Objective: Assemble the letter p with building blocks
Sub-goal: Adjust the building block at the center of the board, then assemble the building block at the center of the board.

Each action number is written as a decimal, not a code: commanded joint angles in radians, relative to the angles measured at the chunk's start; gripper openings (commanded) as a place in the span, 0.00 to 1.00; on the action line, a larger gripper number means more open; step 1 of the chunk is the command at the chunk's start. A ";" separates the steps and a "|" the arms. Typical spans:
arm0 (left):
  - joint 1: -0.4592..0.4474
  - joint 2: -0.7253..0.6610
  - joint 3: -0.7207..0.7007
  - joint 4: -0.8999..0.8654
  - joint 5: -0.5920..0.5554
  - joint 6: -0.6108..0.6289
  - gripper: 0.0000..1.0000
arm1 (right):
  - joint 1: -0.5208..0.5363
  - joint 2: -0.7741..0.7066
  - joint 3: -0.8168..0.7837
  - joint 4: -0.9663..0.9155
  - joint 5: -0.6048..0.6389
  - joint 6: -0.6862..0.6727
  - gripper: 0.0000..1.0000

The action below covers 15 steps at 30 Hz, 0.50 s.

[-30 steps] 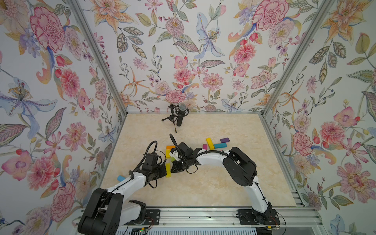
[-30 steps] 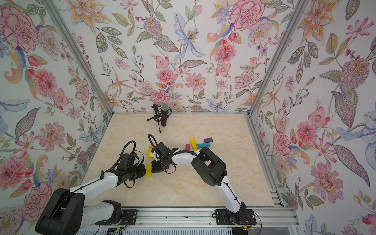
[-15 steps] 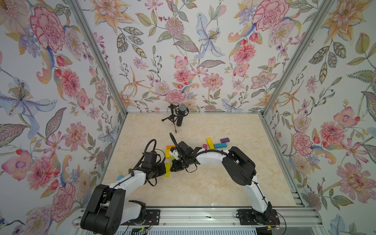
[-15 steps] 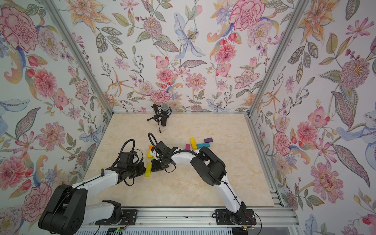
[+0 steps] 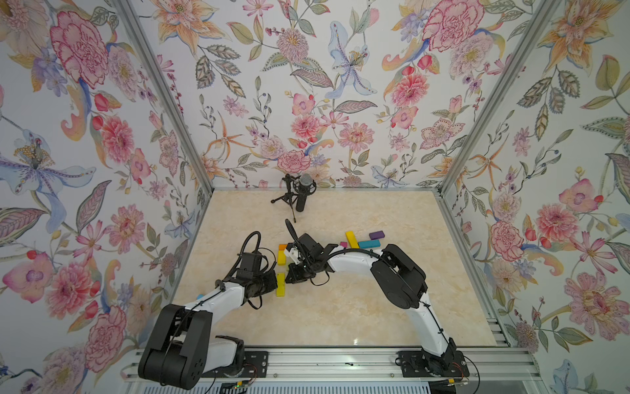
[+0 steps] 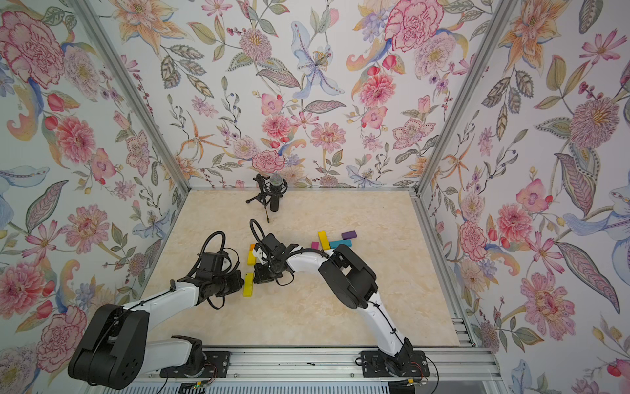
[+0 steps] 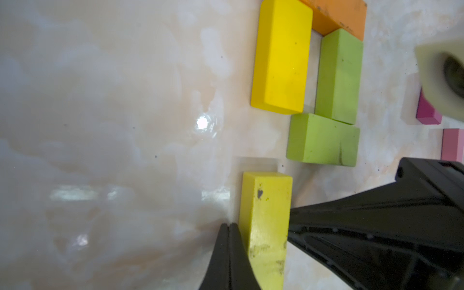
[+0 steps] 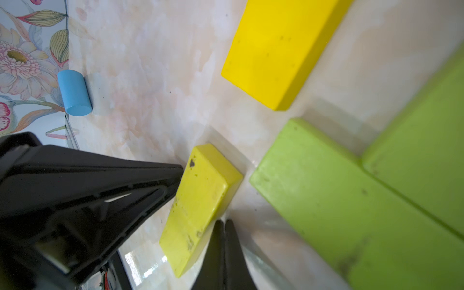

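Two grippers, each with its jaws fully closed and holding nothing, flank one long yellow-green block [image 7: 265,221] lying flat near the middle of the table [image 5: 341,307]. The left gripper [image 7: 228,226] sets its joined tips against one long side of this block. The right gripper [image 8: 224,222] sets its joined tips against the opposite long side. Contact appears to be made on both sides, and the wrist views confirm it. The partly built letter lies just beyond the block's far end, across a small gap. A yellow block [image 7: 281,55] forms one side and an orange block [image 7: 339,15] crosses the far end. A green block [image 7: 337,75] runs beside the yellow one with a narrow slot between them. A second green block [image 7: 322,139] lies across the near end, touching the first. The yellow-green block is roughly in line with the yellow block. Spare pieces lie well apart to the right: another yellow bar [image 5: 352,239], a teal block [image 5: 369,243], a purple block [image 5: 376,234] and a magenta block [image 5: 343,244]. A blue cylinder [image 8: 74,93] lies at the left wall. A microphone [image 5: 301,192] stands at the far wall.
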 commanded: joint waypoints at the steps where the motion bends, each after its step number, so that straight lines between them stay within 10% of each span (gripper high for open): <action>1: 0.019 0.021 0.019 -0.047 -0.032 0.026 0.00 | -0.006 0.030 0.017 -0.026 0.025 0.012 0.00; 15: -0.030 -0.240 -0.018 -0.256 -0.079 -0.053 0.00 | 0.024 -0.137 -0.190 -0.027 0.045 -0.018 0.00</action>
